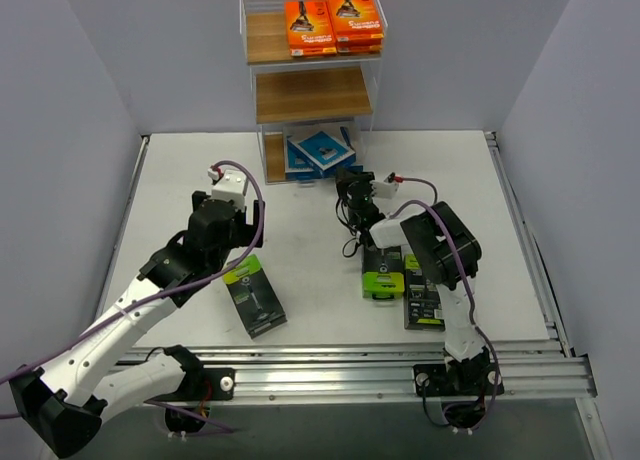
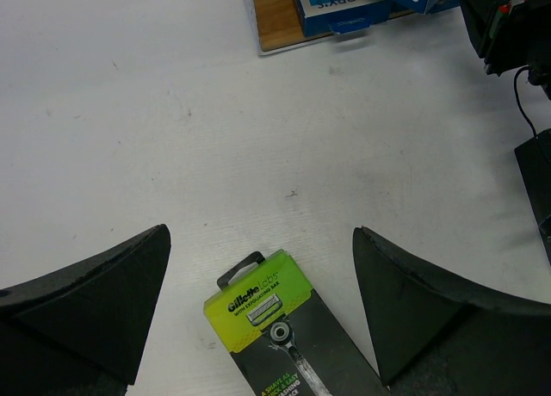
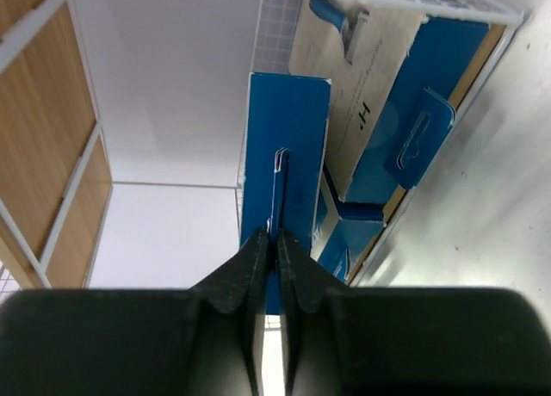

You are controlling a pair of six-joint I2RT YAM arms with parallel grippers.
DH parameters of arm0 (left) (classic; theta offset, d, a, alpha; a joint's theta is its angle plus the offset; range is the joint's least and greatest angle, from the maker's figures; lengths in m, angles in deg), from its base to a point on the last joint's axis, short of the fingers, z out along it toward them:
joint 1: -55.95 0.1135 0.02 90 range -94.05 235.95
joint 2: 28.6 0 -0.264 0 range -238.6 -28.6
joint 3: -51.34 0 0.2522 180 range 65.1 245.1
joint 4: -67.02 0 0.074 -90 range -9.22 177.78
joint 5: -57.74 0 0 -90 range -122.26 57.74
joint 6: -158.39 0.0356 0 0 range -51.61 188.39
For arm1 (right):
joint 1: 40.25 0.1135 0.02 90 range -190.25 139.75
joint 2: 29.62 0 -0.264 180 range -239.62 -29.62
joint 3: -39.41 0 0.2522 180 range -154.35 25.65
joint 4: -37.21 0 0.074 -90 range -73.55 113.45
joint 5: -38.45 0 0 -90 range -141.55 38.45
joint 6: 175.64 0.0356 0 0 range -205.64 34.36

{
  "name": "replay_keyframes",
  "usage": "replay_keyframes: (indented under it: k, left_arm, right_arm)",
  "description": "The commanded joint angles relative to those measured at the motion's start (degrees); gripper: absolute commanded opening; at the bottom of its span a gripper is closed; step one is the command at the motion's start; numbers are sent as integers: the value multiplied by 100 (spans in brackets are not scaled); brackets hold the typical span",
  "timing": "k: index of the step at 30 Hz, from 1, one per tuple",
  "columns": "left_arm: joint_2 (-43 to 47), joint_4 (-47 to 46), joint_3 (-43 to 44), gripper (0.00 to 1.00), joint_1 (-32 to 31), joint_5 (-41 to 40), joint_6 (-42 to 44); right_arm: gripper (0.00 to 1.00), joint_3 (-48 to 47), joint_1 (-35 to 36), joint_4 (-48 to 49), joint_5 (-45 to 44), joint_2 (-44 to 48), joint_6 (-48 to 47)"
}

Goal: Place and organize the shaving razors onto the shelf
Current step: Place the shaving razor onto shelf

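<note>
Only the right wrist view shows the right gripper (image 3: 275, 238) pinched on a blue pack's (image 3: 284, 146) thin tab, beside the shelf's (image 1: 310, 95) bottom tier. The left gripper (image 2: 260, 234) gapes wide above a black-green pack (image 2: 258, 303), with bare table (image 1: 300, 205) beyond. 2 orange stacks (image 1: 335, 22) occupy the top tier's right.

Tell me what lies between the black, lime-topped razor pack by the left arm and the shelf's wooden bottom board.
Only bare white table, seen in the left wrist view, between black lime-topped razor pack and wooden bottom board.
</note>
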Motion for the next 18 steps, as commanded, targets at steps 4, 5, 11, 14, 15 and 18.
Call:
replay_keyframes:
  k: [4, 5, 11, 14, 15, 18]
  left_arm:
    - [195, -280, 22, 96, -17, -3, -15]
    - [195, -271, 22, 96, -17, -3, -15]
    - [222, -263, 39, 96, -26, 33, -7]
    - [213, -263, 39, 96, -17, 94, 28]
    - [195, -236, 48, 95, -26, 103, 29]
    - [187, -227, 66, 95, -17, 112, 46]
  right_arm:
    - [19, -199, 63, 3, 492, -42, -166]
    - [22, -173, 55, 90, 607, -42, -193]
    - [40, 20, -138, -383, 1556, 309, -509]
    - [45, 169, -305, -568, 1977, 502, -509]
    - [45, 205, -358, -612, 2101, 521, -492]
    - [45, 170, -525, -963, 2725, 538, -535]
